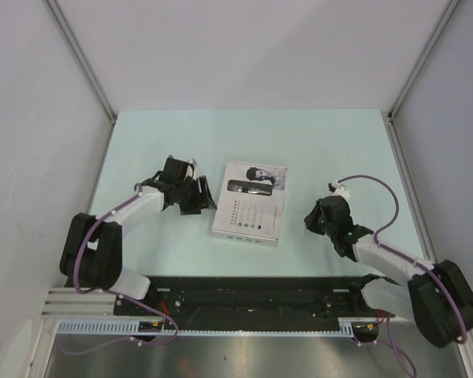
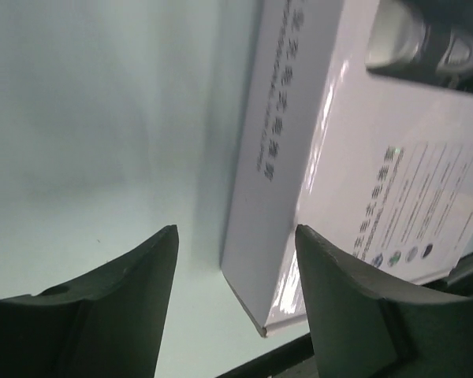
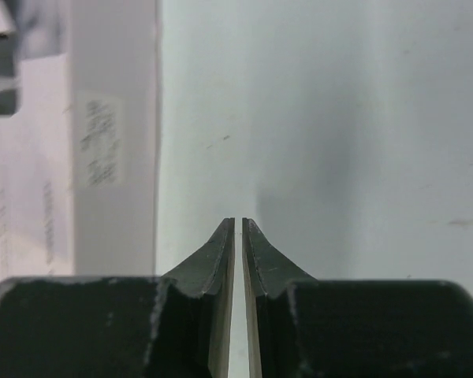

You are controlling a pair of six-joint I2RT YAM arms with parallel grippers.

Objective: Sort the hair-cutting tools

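Just left of the white box (image 1: 251,213), your left gripper (image 2: 236,236) stood spread and empty; right of it, your right gripper (image 3: 238,224) was nearly pressed together. The hair-cutting tools stayed unseen, probably inside. The box looked like light, slick cardboard, so grip its long edges.

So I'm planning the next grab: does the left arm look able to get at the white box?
Probably yes: the left gripper stands open right beside the white box, bare table between them.
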